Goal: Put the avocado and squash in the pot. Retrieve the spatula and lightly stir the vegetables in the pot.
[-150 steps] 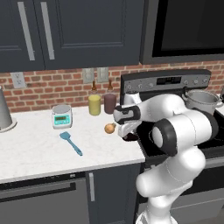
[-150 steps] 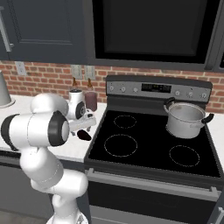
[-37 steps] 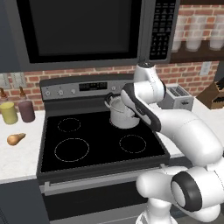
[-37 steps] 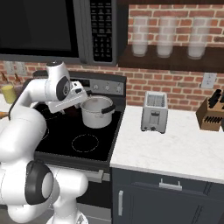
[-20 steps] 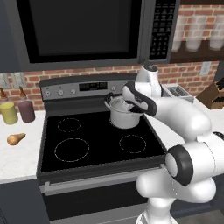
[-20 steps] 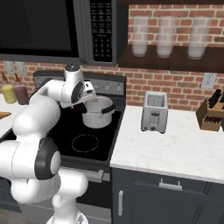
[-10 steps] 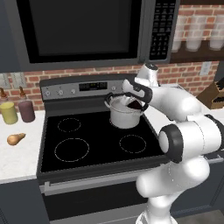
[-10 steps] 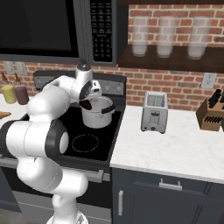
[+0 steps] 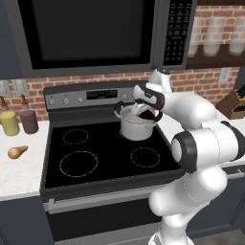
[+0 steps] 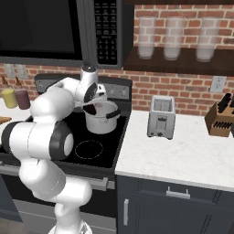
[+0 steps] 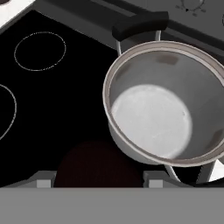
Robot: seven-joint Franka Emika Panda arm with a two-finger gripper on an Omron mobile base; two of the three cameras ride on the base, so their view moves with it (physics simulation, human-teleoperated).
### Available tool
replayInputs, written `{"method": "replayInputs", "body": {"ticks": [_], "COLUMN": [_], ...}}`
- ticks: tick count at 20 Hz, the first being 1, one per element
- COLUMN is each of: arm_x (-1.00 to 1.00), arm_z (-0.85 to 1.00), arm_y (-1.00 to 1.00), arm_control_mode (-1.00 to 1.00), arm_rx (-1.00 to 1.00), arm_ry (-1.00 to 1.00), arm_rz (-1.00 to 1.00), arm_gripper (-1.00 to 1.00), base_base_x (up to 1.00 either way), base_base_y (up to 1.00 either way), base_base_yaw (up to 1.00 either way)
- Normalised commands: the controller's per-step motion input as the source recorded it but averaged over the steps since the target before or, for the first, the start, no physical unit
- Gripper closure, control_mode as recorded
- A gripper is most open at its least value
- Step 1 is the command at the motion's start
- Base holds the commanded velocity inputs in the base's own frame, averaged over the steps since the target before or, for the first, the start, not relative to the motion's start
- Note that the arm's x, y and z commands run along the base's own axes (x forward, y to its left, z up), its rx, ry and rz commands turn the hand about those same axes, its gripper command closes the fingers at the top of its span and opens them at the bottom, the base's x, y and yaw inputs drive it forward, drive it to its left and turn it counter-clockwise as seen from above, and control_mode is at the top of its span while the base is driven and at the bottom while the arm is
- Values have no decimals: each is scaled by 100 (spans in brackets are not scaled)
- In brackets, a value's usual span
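The steel pot stands on the stove's back right burner, and its inside looks bare. My gripper hangs at the pot's rim, shut on the dark avocado, which rides low between my fingertips. From the right, the avocado sits just over the pot's near-left rim. The tan squash lies on the white counter left of the stove. The spatula is out of view.
A yellow bottle and a purple bottle stand at the back left. A toaster and a knife block sit on the right counter. The microwave hangs low over the black stove top.
My hand has swung in closer over the pot's rim, carrying the avocado. The pot and the squash have stayed put.
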Motion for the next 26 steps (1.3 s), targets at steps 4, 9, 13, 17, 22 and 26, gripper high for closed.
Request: {"method": "replayInputs", "body": {"ticks": [4,9,13,17,22,26], "arm_x": [23,23,28,28,24,17], "arm_z": [-50,-41,-5,0,3,3], "arm_y": [0,0,0,0,0,-3], "arm_control_mode": [-100,-100,-100,-100,-100,-100], "arm_rx": [-8,-5,0,1,3,4], "arm_ry": [0,0,9,15,18,15], "arm_rz": [-2,-2,-4,-4,-4,-3], "arm_gripper": [100,100,100,100,100,100], "base_base_x": [0,0,0,0,0,0], "base_base_y": [0,0,0,0,0,0], "base_base_yaw": [0,0,0,0,0,0]}}
